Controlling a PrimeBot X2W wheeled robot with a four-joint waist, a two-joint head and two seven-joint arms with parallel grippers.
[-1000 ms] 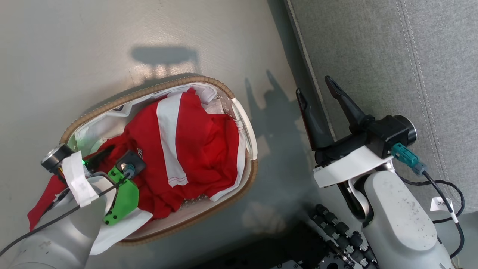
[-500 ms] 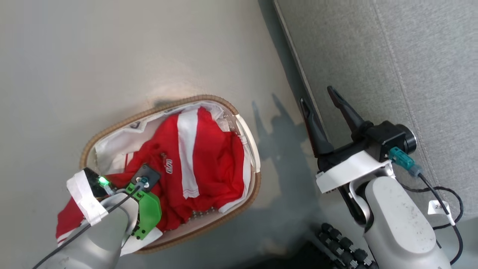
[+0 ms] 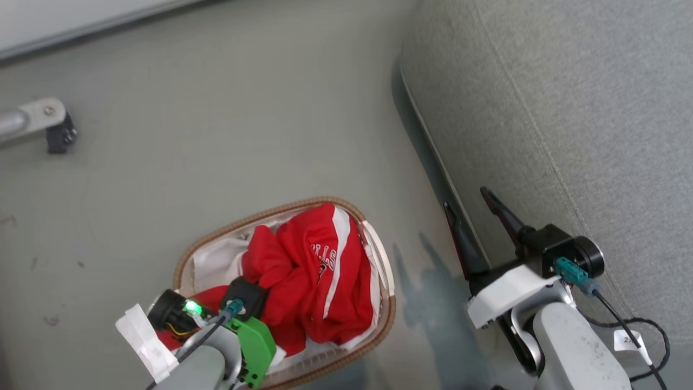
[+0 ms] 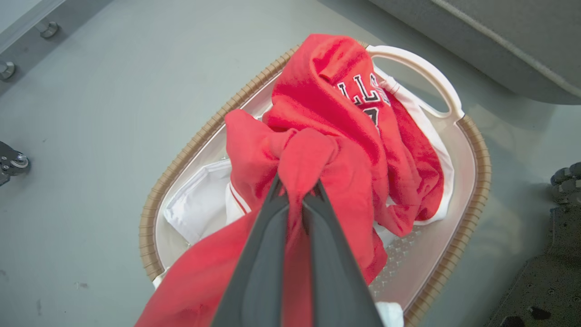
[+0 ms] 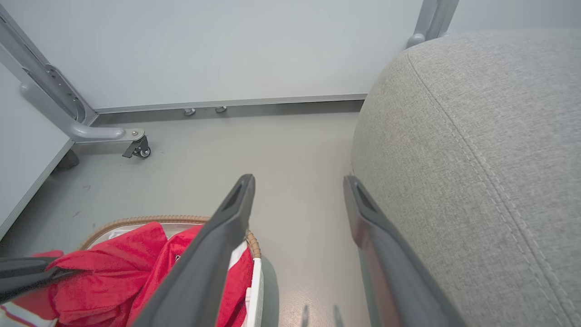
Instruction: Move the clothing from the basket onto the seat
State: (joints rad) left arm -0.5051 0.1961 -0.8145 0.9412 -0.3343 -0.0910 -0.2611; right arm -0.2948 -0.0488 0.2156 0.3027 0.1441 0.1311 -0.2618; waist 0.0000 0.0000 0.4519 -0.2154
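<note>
The clothing (image 3: 314,281) is a bunched red pile with white stripes and black-and-white lettering, lying in the basket (image 3: 216,238) on the floor. In the left wrist view my left gripper (image 4: 296,188) is shut on a fold of the red clothing (image 4: 336,113), which is drawn up above the basket's woven rim (image 4: 190,150). My right gripper (image 3: 465,199) stands open and empty against the front edge of the grey seat (image 3: 568,108). In the right wrist view its two fingers (image 5: 298,180) frame bare floor between the basket (image 5: 136,220) and the seat (image 5: 476,136).
A grey metal frame leg with a caster (image 5: 136,147) stands at the far left by the pale wall. The white liner (image 4: 195,204) lies under the clothing. The robot's dark base (image 4: 544,272) sits beside the basket.
My left gripper has shut on the red clothing and pulled it up into a bunch. The head camera has moved, so the basket sits lower in its view. The right gripper stays open.
</note>
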